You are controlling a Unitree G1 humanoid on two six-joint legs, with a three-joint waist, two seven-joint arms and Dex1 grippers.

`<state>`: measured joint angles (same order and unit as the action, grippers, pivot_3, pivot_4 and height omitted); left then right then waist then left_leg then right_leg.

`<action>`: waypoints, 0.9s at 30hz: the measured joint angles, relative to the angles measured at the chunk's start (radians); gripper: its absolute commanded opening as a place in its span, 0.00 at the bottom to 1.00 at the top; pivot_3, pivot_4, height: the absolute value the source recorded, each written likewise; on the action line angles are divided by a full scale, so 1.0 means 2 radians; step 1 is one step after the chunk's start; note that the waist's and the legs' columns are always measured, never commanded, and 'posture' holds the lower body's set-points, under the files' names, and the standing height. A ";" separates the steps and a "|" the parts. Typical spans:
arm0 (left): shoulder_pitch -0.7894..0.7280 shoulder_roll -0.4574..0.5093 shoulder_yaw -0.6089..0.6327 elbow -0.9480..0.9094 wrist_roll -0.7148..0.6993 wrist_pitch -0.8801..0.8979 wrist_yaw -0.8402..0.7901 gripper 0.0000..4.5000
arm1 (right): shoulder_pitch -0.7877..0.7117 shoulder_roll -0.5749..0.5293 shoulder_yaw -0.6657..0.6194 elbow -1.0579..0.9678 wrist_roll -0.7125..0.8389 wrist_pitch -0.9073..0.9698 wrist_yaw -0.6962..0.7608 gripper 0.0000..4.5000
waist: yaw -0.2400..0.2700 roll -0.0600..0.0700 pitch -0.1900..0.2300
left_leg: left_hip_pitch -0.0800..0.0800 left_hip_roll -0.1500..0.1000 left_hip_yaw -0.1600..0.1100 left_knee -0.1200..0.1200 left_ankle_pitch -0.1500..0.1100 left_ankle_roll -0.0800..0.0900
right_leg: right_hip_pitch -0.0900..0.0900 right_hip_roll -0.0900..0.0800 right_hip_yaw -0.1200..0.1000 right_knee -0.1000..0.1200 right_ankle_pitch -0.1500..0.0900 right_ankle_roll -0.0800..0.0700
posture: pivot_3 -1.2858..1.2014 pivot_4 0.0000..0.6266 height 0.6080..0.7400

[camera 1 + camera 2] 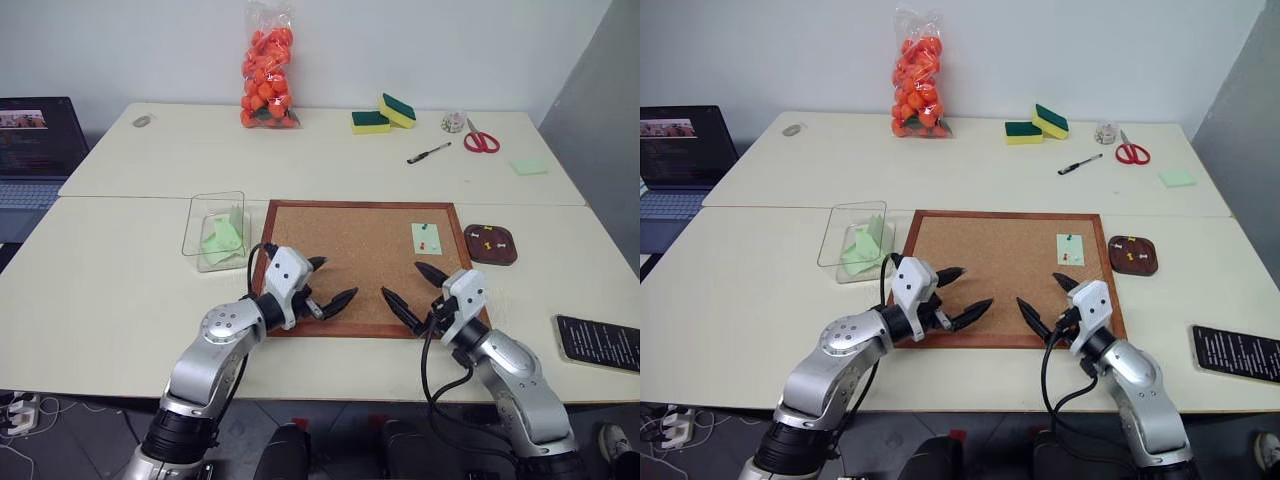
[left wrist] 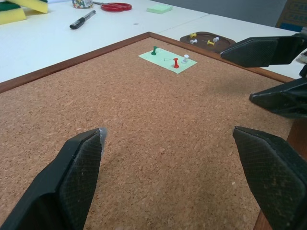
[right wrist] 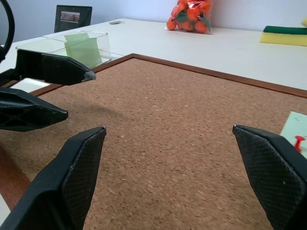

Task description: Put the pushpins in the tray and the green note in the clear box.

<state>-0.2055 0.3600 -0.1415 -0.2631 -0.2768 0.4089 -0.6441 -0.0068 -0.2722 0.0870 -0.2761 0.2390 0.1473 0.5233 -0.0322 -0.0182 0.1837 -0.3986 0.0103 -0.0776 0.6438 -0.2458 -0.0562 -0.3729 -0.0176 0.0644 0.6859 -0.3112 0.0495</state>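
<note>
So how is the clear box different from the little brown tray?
The clear box is see-through with tall walls; the tray is dark wood with a low rim. The box holds green papers; the tray holds pushpins. The box sits left of the cork board, the tray right. Both rest on the table.

A laptop (image 1: 35, 150) sits half out of frame at the table's far left, its screen too small to read. A black device (image 1: 598, 343) at the right is clipped by the picture's edge, its print illegible. Pushpins (image 1: 489, 239) in the tray (image 1: 493, 256) appear as specks, their number uncertain. The green papers (image 1: 222, 237) inside the clear box (image 1: 195, 222) overlap, so their count stays unclear.
</note>
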 measured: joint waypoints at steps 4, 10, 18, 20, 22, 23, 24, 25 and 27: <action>0.000 -0.003 0.000 0.000 0.000 -0.002 0.000 0.99 | -0.006 0.002 0.006 0.004 0.000 0.000 0.000 1.00 | 0.000 0.000 0.000 | 0.000 0.000 0.000 0.000 0.000 0.000 | 0.000 0.000 0.000 0.000 0.000 0.000 | 0.52 0.24 1.00; 0.000 -0.002 -0.002 0.000 0.001 -0.002 -0.003 0.99 | -0.007 0.002 0.006 0.005 0.000 0.000 0.000 1.00 | 0.000 0.000 0.000 | 0.000 0.000 0.000 0.000 0.000 0.000 | 0.000 0.000 0.000 0.000 0.000 0.000 | 0.52 0.24 1.00; -0.011 -0.005 0.014 0.002 -0.024 -0.001 -0.022 0.99 | -0.007 0.002 0.007 0.005 0.000 0.000 0.001 1.00 | 0.000 0.000 0.000 | 0.000 0.000 0.000 0.000 0.000 0.000 | 0.000 0.000 0.000 0.000 0.000 0.000 | 0.52 0.24 1.00; -0.016 -0.003 0.015 0.002 -0.036 0.002 -0.032 0.99 | -0.007 0.001 0.007 0.005 0.000 0.000 0.002 1.00 | 0.000 0.000 0.000 | 0.000 0.000 0.000 0.000 0.000 0.000 | 0.000 0.000 0.000 0.000 0.000 0.000 | 0.52 0.24 1.00; -0.018 -0.001 0.014 0.002 -0.039 0.005 -0.042 0.99 | -0.007 0.000 0.007 0.005 0.000 0.000 0.004 1.00 | 0.000 0.000 0.000 | 0.000 0.000 0.000 0.000 0.000 0.000 | 0.000 0.000 0.000 0.000 0.000 0.000 | 0.52 0.24 1.00; -0.019 0.003 0.011 0.002 -0.039 0.005 -0.047 0.99 | -0.007 0.000 0.007 0.005 0.000 0.000 0.004 1.00 | 0.000 0.000 0.000 | 0.000 0.000 0.000 0.000 0.000 0.000 | 0.000 0.000 0.000 0.000 0.000 0.000 | 0.52 0.24 1.00; -0.021 0.006 0.009 0.002 -0.038 0.004 -0.050 0.99 | -0.008 -0.001 0.007 0.005 0.000 0.000 0.004 1.00 | 0.000 0.000 0.000 | 0.000 0.000 0.000 0.000 0.000 0.000 | 0.000 0.000 0.000 0.000 0.000 0.000 | 0.52 0.24 1.00; -0.024 0.006 0.007 0.002 -0.036 -0.001 -0.055 0.99 | -0.008 -0.002 0.007 0.005 0.000 0.000 0.004 1.00 | 0.000 0.000 0.000 | 0.000 0.000 0.000 0.000 0.000 0.000 | 0.000 0.000 0.000 0.000 0.000 0.000 | 0.52 0.24 1.00; -0.034 0.006 0.003 0.003 -0.035 -0.004 -0.058 0.99 | -0.008 -0.002 0.007 0.005 0.000 0.000 0.004 1.00 | 0.000 0.000 0.000 | 0.000 0.000 0.000 0.000 0.000 0.000 | 0.000 0.000 0.000 0.000 0.000 0.000 | 0.52 0.24 1.00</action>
<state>-0.2725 0.3716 -0.1362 -0.2571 -0.3461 0.4005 -0.7595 -0.0222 -0.2762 0.1001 -0.2653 0.2396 0.1478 0.5317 -0.0318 -0.0182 0.1837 -0.3988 0.0100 -0.0776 0.6439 -0.2458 -0.0562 -0.3728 -0.0175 0.0643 0.6856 -0.3112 0.0495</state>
